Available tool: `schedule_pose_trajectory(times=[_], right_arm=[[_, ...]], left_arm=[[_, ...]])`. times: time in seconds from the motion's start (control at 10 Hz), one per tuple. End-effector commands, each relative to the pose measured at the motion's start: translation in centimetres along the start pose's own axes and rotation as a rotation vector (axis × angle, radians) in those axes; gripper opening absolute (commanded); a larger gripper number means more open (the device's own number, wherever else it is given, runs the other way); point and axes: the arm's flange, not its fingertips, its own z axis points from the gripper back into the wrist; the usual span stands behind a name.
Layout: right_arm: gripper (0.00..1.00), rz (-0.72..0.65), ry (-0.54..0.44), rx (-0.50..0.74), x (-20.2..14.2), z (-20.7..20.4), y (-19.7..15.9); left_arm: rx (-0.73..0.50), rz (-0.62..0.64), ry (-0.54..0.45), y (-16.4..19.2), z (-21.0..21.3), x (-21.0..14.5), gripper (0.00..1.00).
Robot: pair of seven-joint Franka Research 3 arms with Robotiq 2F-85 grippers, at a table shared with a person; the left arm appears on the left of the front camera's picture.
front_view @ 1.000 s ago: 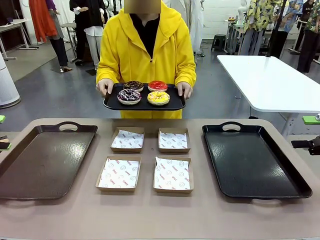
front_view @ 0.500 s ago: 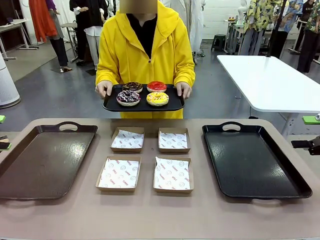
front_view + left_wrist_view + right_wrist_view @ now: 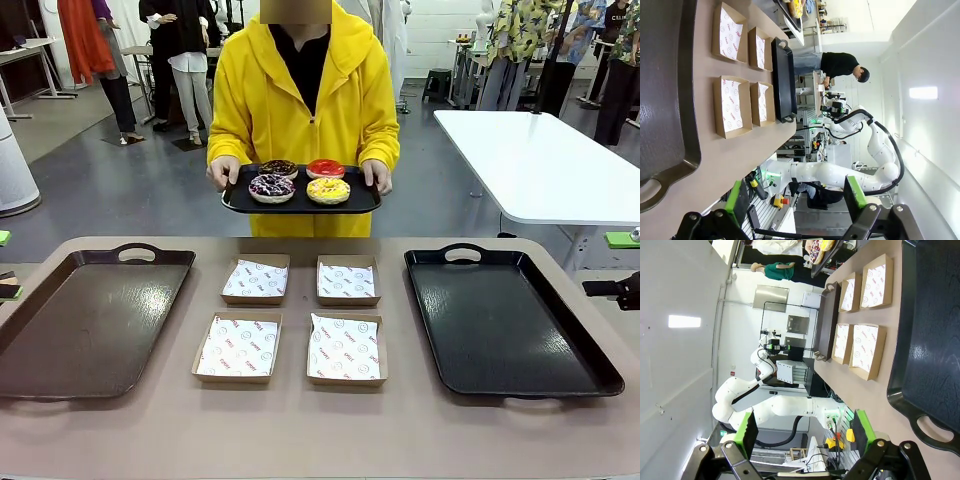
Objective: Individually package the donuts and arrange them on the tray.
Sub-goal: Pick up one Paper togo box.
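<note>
Donuts [image 3: 318, 191]: glossy red, sprinkled yellow, brown, sprinkled purple rings.

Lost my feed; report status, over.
Left gripper and right gripper open, holding nothing. Donuts on small tray in person's hands, beyond table. Nothing blocks the boxes.

A person [image 3: 300, 100] holds a small tray [image 3: 300, 207] bearing four donuts [image 3: 271, 186] beyond the table [image 3: 300, 430].
</note>
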Motion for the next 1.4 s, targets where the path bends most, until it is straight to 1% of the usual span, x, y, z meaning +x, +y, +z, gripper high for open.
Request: schedule_pose_trajectory(times=[0.0,0.4,0.5,0.6,0.7,0.9,1.0,1.1,1.3], right_arm=[[1.0,0.0,-0.001,0.012,0.0,0.0,0.0],[1.0,0.0,0.0,0.0,0.0,0.0,0.0],[1.0,0.002,-0.013,-0.078,1.0,-1.6,0.8],[1.0,0.007,-0.016,-0.15,3.0,-3.9,2.1],[1.0,-0.051,0.021,-0.218,5.5,-6.9,3.0],[1.0,-0.124,0.057,-0.333,10.1,-13.1,5.2],[1.0,-0.111,0.062,-0.427,11.6,-16.2,6.0],[1.0,-0.087,0.086,-0.553,12.3,-19.5,6.4],[1.0,-0.034,0.108,-0.784,13.0,-25.5,6.3]], left_arm=[[-0.009,0.006,-0.015,-0.2,0.0,0.2,1.0],[-0.009,0.006,-0.015,-0.2,0.0,0.2,1.0],[-0.009,0.006,-0.015,-0.2,0.0,0.2,1.0],[-0.009,0.006,-0.015,-0.2,0.0,0.2,1.0],[-0.009,0.006,-0.015,-0.2,0.0,0.2,1.0],[-0.009,0.006,-0.015,-0.2,0.0,0.2,1.0],[-0.009,0.006,-0.015,-0.2,0.0,0.2,1.0],[-0.009,0.006,-0.015,-0.2,0.0,0.2,1.0],[-0.009,0.006,-0.015,-0.2,0.0,0.2,1.0]])
